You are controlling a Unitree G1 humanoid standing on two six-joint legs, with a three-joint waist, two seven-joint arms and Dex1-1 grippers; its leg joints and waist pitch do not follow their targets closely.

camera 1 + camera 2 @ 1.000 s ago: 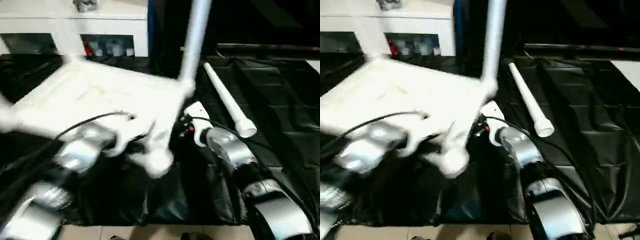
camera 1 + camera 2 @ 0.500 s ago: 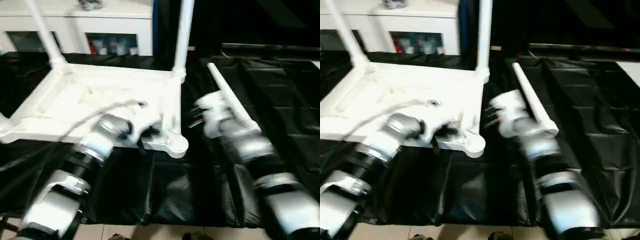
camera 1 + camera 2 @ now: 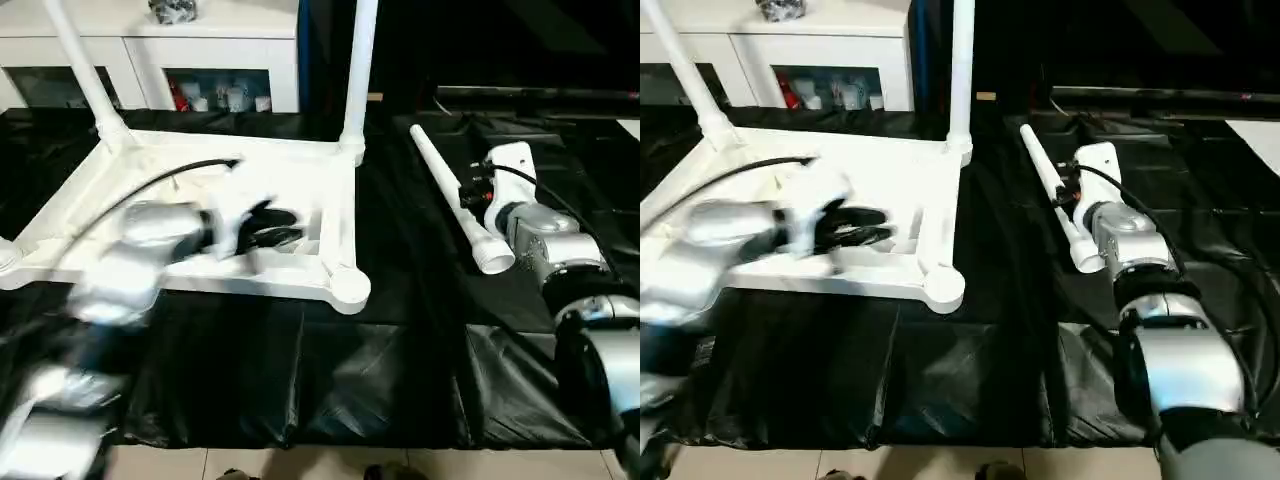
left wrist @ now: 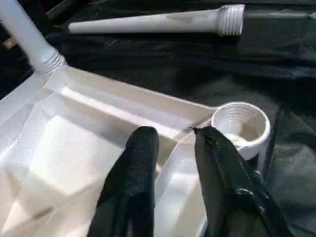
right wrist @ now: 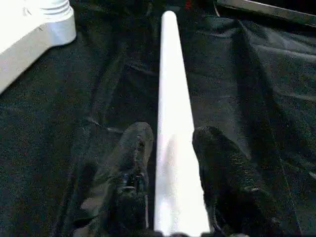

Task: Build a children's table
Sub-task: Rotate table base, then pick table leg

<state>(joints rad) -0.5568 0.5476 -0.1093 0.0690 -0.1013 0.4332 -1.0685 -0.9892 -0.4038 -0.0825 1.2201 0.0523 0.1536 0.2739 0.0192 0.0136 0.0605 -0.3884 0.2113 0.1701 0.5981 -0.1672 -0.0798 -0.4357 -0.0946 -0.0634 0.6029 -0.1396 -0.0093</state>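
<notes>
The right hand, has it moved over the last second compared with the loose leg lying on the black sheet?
Yes. The right hand was near the tabletop's near corner; now it sits away from that, straddling the loose leg on the black sheet.

White ribbed tabletop (image 3: 200, 200) lying underside-up on black sheeting, two legs (image 3: 358, 70) standing in far sockets, near corner socket (image 3: 349, 287) empty, loose tapered leg (image 3: 455, 200) lying beside it
</notes>
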